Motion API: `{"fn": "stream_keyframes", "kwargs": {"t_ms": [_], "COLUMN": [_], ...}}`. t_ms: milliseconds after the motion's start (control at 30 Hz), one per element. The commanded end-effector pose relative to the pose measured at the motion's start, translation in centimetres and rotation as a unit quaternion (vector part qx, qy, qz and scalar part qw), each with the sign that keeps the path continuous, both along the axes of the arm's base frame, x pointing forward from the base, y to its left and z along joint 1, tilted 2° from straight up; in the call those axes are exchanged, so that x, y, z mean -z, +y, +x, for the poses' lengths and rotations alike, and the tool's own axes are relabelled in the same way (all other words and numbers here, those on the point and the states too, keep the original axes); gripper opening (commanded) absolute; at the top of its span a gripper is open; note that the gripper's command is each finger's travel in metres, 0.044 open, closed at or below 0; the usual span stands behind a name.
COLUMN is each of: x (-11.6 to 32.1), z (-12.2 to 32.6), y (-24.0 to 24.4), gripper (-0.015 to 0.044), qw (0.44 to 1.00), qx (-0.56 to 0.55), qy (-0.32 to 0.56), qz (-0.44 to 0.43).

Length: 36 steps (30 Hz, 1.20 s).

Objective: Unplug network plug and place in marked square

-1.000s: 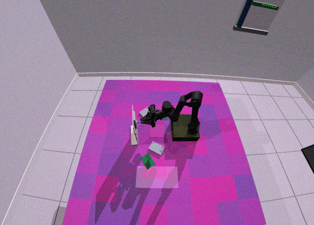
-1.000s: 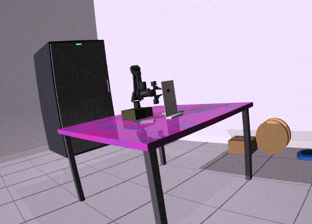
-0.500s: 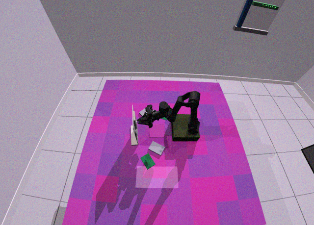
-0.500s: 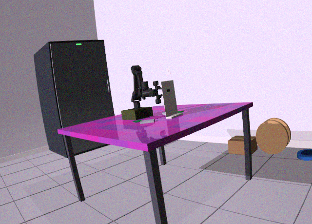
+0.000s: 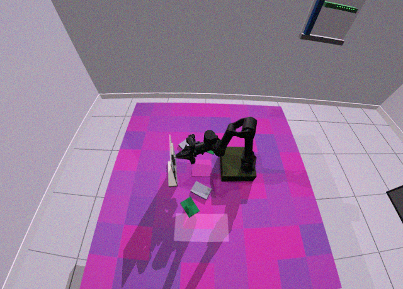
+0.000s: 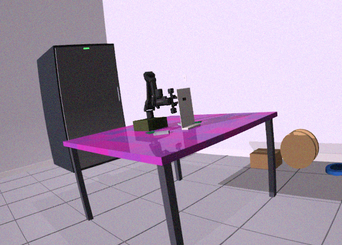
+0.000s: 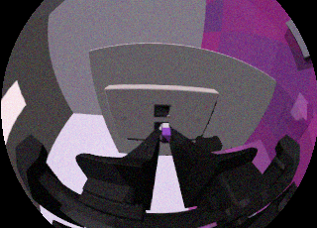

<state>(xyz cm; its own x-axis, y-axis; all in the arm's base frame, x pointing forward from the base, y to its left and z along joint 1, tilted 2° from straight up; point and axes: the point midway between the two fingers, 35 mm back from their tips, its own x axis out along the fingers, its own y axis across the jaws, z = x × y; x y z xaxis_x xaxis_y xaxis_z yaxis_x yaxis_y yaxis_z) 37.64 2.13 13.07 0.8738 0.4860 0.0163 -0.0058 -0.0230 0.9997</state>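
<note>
Exterior view: magenta-purple checked table (image 6: 209,126) on grey tiled floor (image 6: 110,226); hand (image 7: 165,137) gripping plug (image 7: 165,131).

A small purple network plug (image 7: 165,131) sits in the dark socket (image 7: 161,111) of the pale upright panel (image 5: 171,160), which stands on its flat foot near the left side of the magenta bench (image 6: 220,121). The plug's thin tab is too small to make out. The black hand (image 7: 165,137) is closed on the plug, its two fingertips pinching it from either side. The marked square (image 5: 201,227), a pink patch, lies on the bench close in front of the panel.
</note>
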Motion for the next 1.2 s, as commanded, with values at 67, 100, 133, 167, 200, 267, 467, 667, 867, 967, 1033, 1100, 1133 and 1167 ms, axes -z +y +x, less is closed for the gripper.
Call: {"fn": "stream_keyframes", "kwargs": {"t_ms": [67, 100, 133, 167, 200, 267, 467, 667, 867, 967, 1033, 1100, 1133, 1167], "x": [0.0, 0.0, 0.0, 0.0, 0.0, 0.0, 0.0, 0.0, 0.0, 0.0, 0.0, 0.0, 0.0, 0.1], "z": [0.1, 0.1, 0.1, 0.1, 0.1, 0.0, -0.4, -0.7, -1.1, -1.3, -1.4, -1.6, -1.6, -1.7], "y": [-0.1, -0.1, -0.1, -0.1, -0.1, -0.1, -0.1, -0.2, -0.3, -0.4, -0.4, -0.4, -0.4, -0.5], "gripper": [0.0016, 0.0009, 0.0003, 0.0000, 0.0000, 0.0000, 0.0000, 0.0000, 0.0000, 0.0000, 0.0000, 0.0000, 0.0000, 0.0000], "qw": [1.000, 1.000, 1.000, 1.000, 1.000, 1.000, 1.000, 1.000, 1.000, 1.000, 1.000, 1.000, 1.000, 1.000], "qx": [0.002, 0.002, 0.002, 0.002, 0.002, 0.002, 0.002, 0.002, 0.002, 0.002, 0.002, 0.002, 0.002, 0.002], "qy": [0.002, 0.002, 0.002, 0.002, 0.002, 0.002, 0.002, 0.002, 0.002, 0.002, 0.002, 0.002, 0.003, 0.003], "qz": [0.003, 0.003, 0.003, 0.003, 0.003, 0.003, 0.003, 0.003, 0.003, 0.003, 0.003, 0.003, 0.003, 0.003]}}
